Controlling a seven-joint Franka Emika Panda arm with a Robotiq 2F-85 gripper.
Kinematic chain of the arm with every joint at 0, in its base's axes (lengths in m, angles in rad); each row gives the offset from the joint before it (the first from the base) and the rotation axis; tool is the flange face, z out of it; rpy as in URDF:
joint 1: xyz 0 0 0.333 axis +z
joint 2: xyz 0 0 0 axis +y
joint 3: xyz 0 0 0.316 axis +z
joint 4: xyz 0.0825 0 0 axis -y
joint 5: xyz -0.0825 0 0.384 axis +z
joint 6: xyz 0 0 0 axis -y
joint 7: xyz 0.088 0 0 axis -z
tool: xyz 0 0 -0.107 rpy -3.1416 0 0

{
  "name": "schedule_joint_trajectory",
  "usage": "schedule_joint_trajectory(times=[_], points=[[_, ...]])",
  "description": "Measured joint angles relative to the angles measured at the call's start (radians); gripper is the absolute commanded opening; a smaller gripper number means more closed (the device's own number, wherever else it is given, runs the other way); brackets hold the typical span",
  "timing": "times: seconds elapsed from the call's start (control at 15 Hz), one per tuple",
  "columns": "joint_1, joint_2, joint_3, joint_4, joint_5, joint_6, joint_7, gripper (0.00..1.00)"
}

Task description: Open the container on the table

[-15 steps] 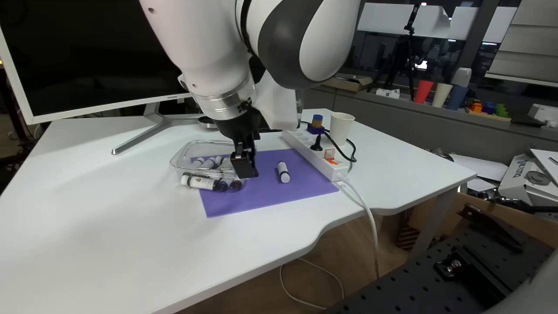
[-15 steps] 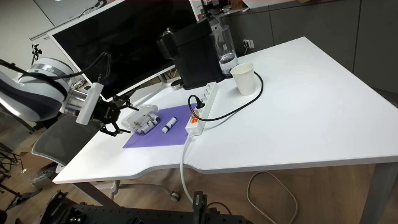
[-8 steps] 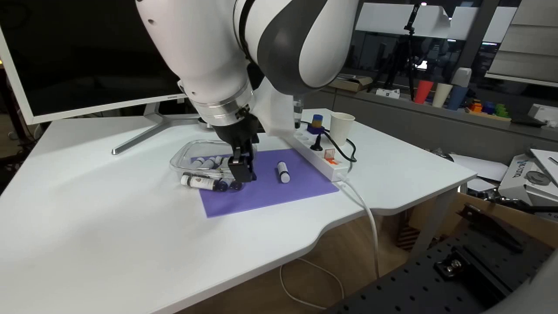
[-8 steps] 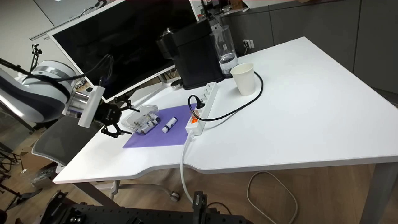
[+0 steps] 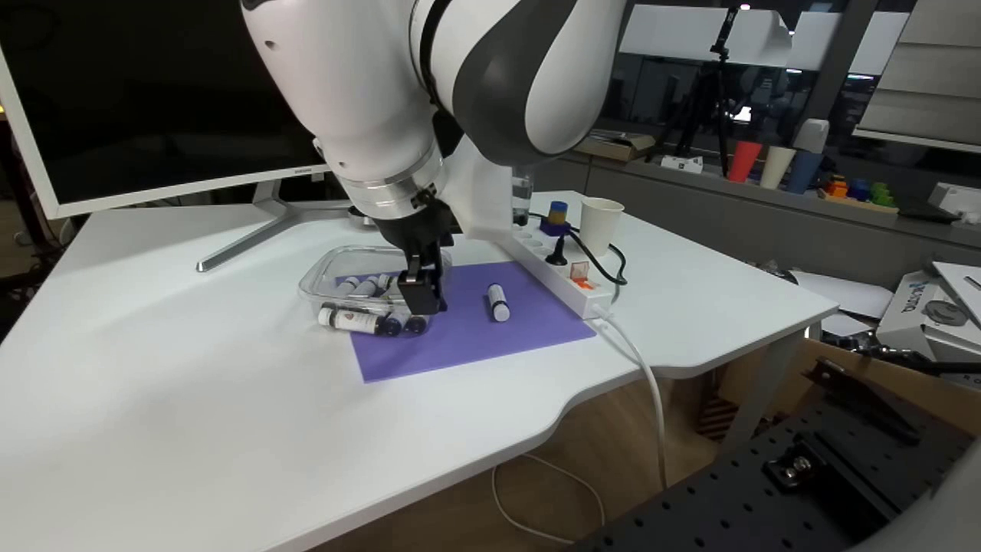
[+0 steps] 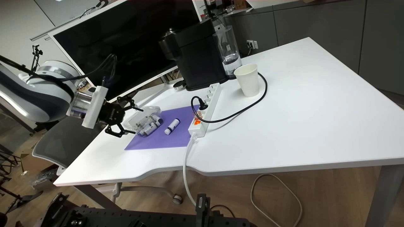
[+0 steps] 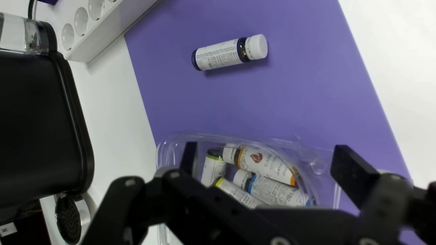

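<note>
The container is a clear plastic box (image 5: 337, 264) with rounded corners, lying on the purple sheet and partly on the white table. It also shows in an exterior view (image 6: 147, 110) and in the wrist view (image 7: 170, 144). Several small white-labelled bottles (image 7: 264, 161) show through its clear plastic. A clear round tab (image 7: 318, 166) sits near its edge. I cannot tell how the lid sits. My gripper (image 6: 139, 121) is open and empty, just above the container. In the wrist view the gripper (image 7: 269, 158) has its fingers spread on either side of the bottles and tab. Contact with the container cannot be told.
A single bottle (image 7: 230, 52) lies on the purple sheet (image 5: 475, 337) beside the container. A white power strip (image 5: 556, 268) with a black plug borders the sheet. A paper cup (image 5: 599, 222), a black machine (image 6: 202, 56) and a large monitor (image 5: 161, 100) stand behind.
My gripper has shifted slightly over the container, dipping first and then rising a little. Its fingers stay open. The container and bottles have not moved.
</note>
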Motion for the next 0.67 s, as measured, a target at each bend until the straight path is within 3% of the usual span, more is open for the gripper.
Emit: schedule_joint_trajectory(times=[0.67], points=[[-0.007,-0.004,0.0,0.018,-0.047,-0.017,0.062,1.0]])
